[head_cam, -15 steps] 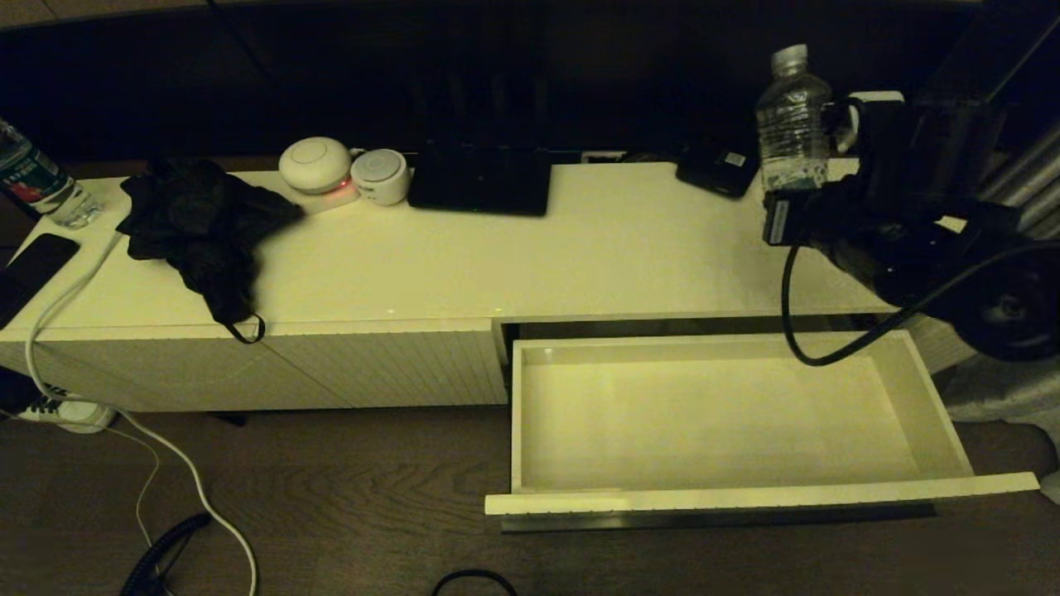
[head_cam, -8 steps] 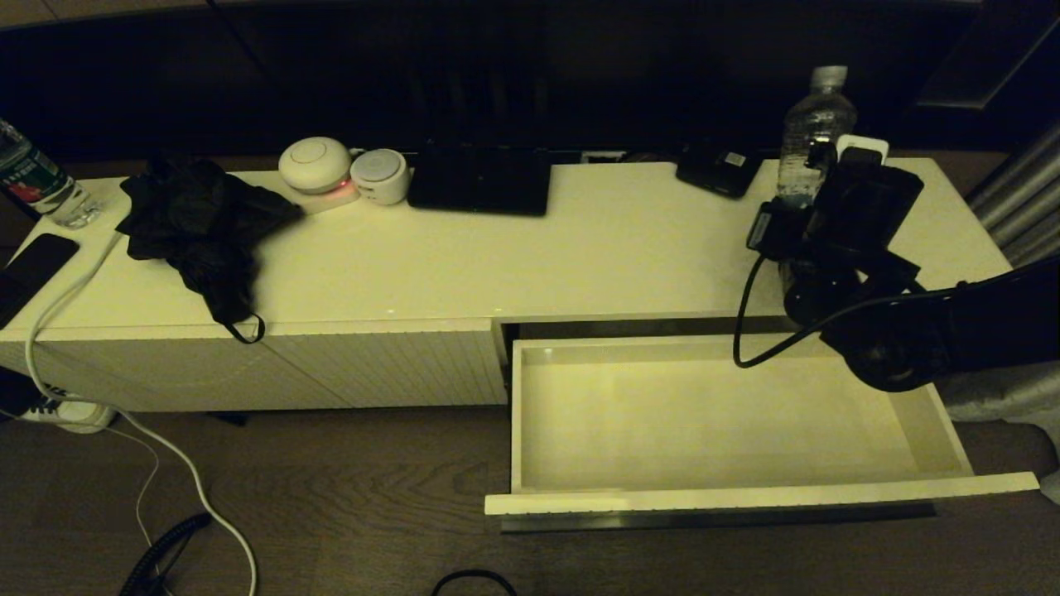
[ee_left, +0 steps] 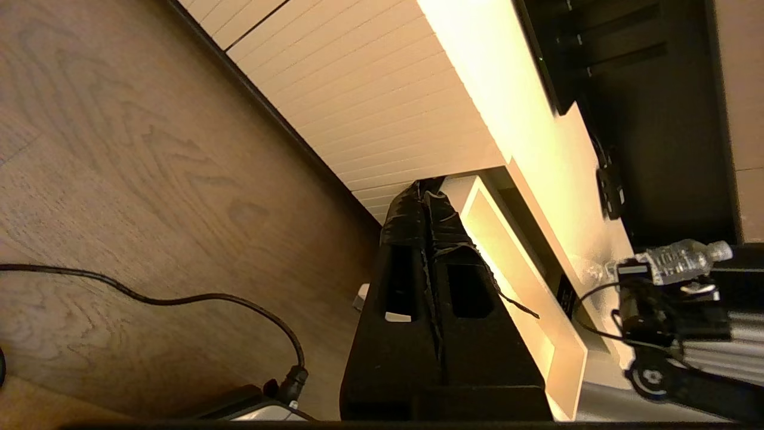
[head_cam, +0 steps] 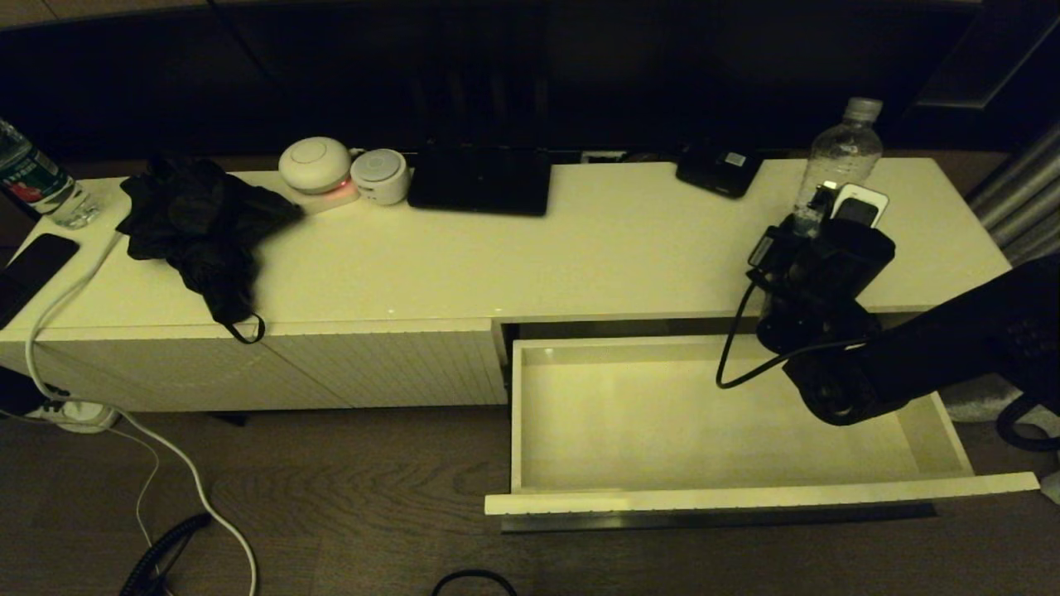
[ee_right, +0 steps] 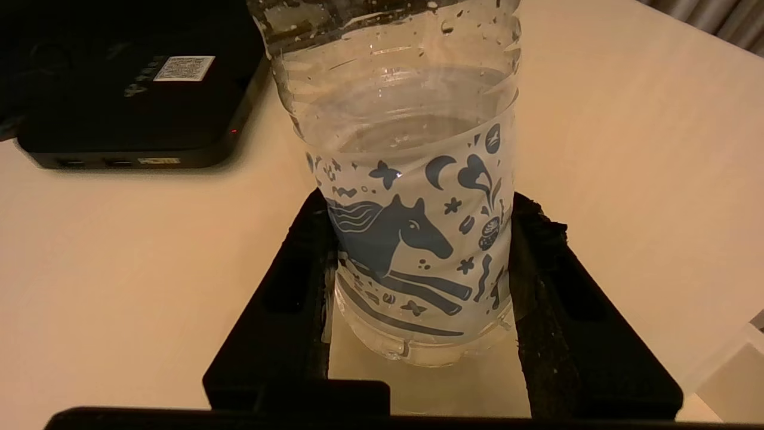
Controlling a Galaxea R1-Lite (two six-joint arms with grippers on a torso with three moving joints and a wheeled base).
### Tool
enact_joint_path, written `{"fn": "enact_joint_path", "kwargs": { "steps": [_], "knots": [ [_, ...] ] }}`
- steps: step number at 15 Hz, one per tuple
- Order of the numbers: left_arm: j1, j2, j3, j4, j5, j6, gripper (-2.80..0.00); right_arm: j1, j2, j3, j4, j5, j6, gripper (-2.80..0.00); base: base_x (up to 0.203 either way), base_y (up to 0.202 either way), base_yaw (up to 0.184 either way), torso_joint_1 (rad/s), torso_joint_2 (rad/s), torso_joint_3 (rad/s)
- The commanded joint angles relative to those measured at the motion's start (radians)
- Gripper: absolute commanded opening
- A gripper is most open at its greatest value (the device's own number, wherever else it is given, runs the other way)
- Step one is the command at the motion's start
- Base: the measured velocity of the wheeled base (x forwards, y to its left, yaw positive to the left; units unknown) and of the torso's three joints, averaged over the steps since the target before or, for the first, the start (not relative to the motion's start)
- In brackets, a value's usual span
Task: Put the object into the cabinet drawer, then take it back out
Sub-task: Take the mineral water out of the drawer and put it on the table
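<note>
The clear water bottle (head_cam: 840,153) with a grey cap and a blue-and-white horse label (ee_right: 418,239) stands upright at the right end of the cabinet top. My right gripper (head_cam: 816,213) is shut on its lower part, one black finger (ee_right: 298,280) on each side. I cannot tell whether its base touches the top. The cabinet drawer (head_cam: 745,498) is pulled out below and in front of it, and its pale interior holds nothing. My left gripper (ee_left: 427,191) is away from the drawer, shut and holding nothing.
On the cabinet top lie a black cloth (head_cam: 199,223), two round white devices (head_cam: 315,164), a flat black box (head_cam: 480,180) and a small black box (head_cam: 716,172) near the bottle. Another bottle (head_cam: 37,186) stands far left. Cables (head_cam: 124,430) run across the floor.
My right arm has carried the bottle to the right and down, from a little above the cabinet top to just at its surface. The drawer has stayed open.
</note>
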Motion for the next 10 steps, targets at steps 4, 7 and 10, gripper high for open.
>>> {"fn": "enact_joint_path", "kwargs": {
  "steps": [4, 7, 10],
  "knots": [
    [0.0, -0.002, 0.0, 0.0, 0.001, -0.006, -2.8, -0.001, 0.11, -0.072, -0.153, -0.003, -0.078, -2.8, 0.0, 0.0, 0.0, 0.0, 0.0, 0.0],
    [0.0, -0.002, 0.0, 0.0, 0.001, -0.006, -2.8, -0.001, 0.117, -0.078, -0.188, 0.002, -0.135, -2.8, 0.0, 0.0, 0.0, 0.0, 0.0, 0.0],
    [0.0, -0.002, 0.0, 0.0, 0.001, -0.006, -2.8, -0.001, 0.092, -0.078, -0.188, -0.001, -0.144, -2.8, 0.0, 0.0, 0.0, 0.0, 0.0, 0.0]
  ]
}}
